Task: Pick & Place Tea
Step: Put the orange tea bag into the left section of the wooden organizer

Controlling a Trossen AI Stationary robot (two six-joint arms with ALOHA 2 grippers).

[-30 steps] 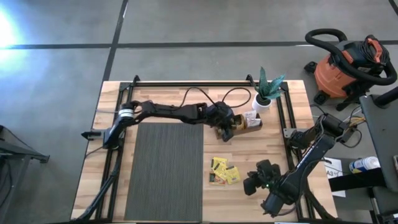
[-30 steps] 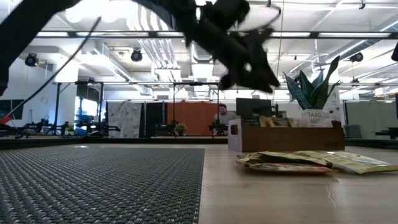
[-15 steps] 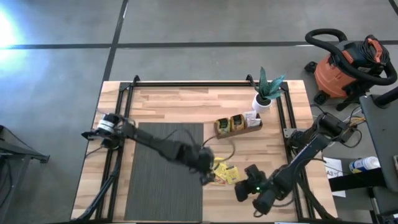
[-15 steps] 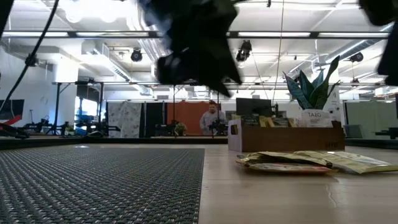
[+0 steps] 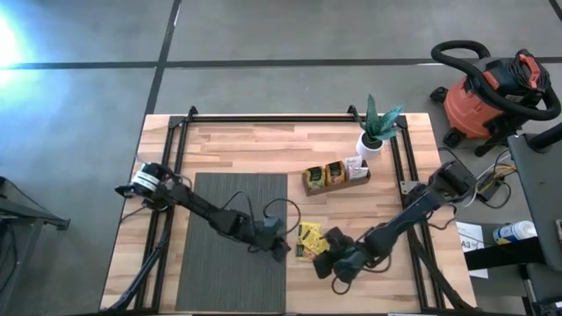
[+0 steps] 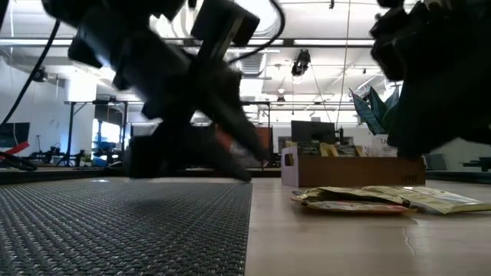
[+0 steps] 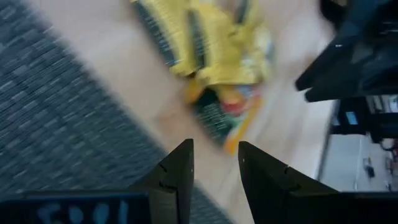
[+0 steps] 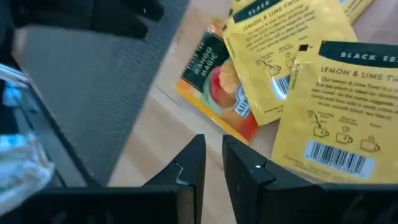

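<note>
Pale wooden boards make up the table (image 5: 263,149), with a dark ribbed mat (image 5: 230,219) laid on its left half. Taking that mat as the marker, the tea (image 5: 310,239) lies in a loose heap of yellow and orange sachets just off its right edge, flat on the bare wood. A wooden tray (image 5: 337,175) with a few packets standing in it sits to the right of the mat's far right corner, beside a potted plant (image 5: 376,132), so the heap is probably what waits to be moved there.

Both arms crowd the heap. The left gripper (image 5: 274,247) hovers over the mat's right edge, its fingers (image 7: 177,174) a narrow gap apart and holding nothing, pointed at the orange sachet (image 7: 222,113) nearest the mat. The right gripper (image 5: 334,262) is low on the far side of the heap from the mat, its fingers (image 8: 193,163) close together with only a slim gap and nothing between them.

Motion smears the left wrist view, so the print on the sachets is unreadable there. From table height both arms are dark masses, the right one hiding its own fingertips. How many sachets are stacked in the heap cannot be counted.
</note>
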